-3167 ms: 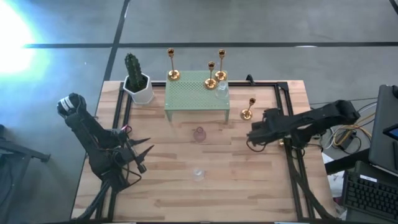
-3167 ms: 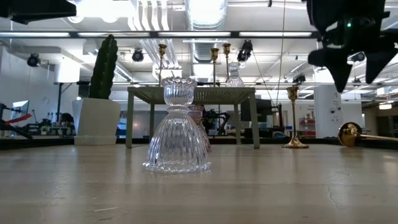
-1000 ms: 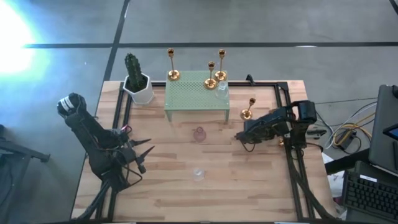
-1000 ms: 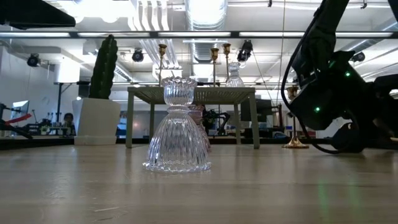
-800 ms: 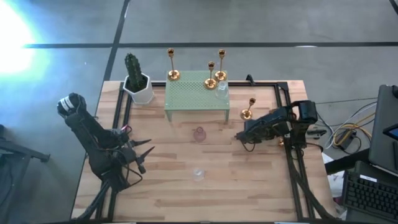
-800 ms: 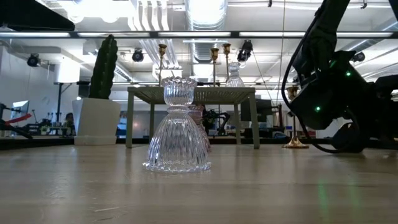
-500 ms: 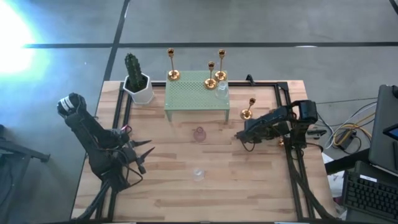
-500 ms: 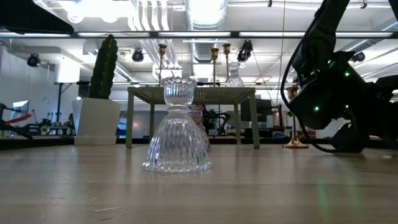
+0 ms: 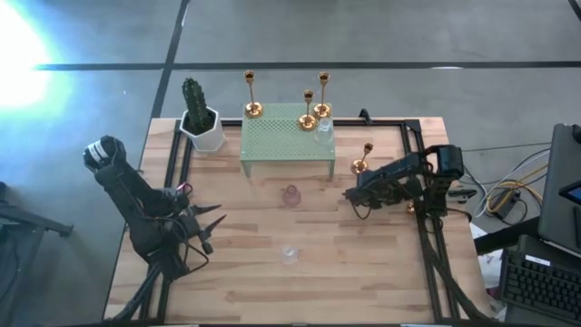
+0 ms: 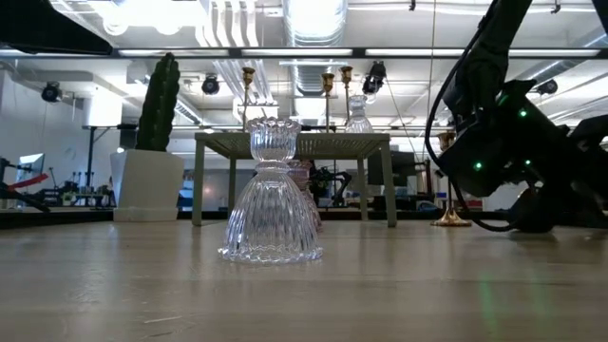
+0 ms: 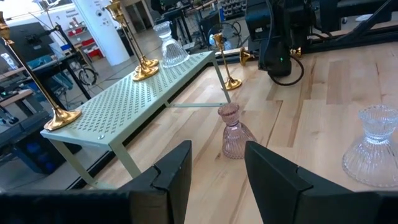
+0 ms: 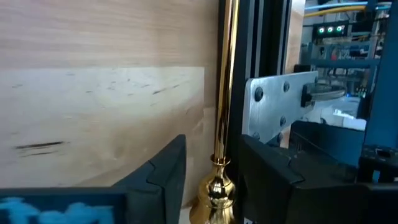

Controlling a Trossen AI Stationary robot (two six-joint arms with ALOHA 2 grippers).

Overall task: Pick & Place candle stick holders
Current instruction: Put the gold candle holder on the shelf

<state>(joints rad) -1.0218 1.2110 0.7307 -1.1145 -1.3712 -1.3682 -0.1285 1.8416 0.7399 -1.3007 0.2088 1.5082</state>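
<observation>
- The right gripper (image 9: 349,196) has come down from above the table's right side and now lies low on the wood, near the dark rail (image 12: 255,50)
- Its fingers have partly closed; they now straddle the slim stem of a fallen gold holder (image 12: 224,93), with a gap showing on one side, so the stem is not clamped
- That holder lies on the table along the rail, hidden under the arm in the high view; a second gold holder (image 9: 362,160) stands just beyond the gripper
- My reading: the first pinch did not take, and the grip needs another try before any lift
- Nothing else has shifted: three gold holders (image 9: 308,111) and a clear one (image 9: 323,136) at the green stand (image 9: 286,136), a pink glass (image 9: 290,195) before it, a clear glass (image 9: 290,253) nearer the front
- The left gripper (image 9: 213,218) waits at the left front, fingers apart and empty
</observation>
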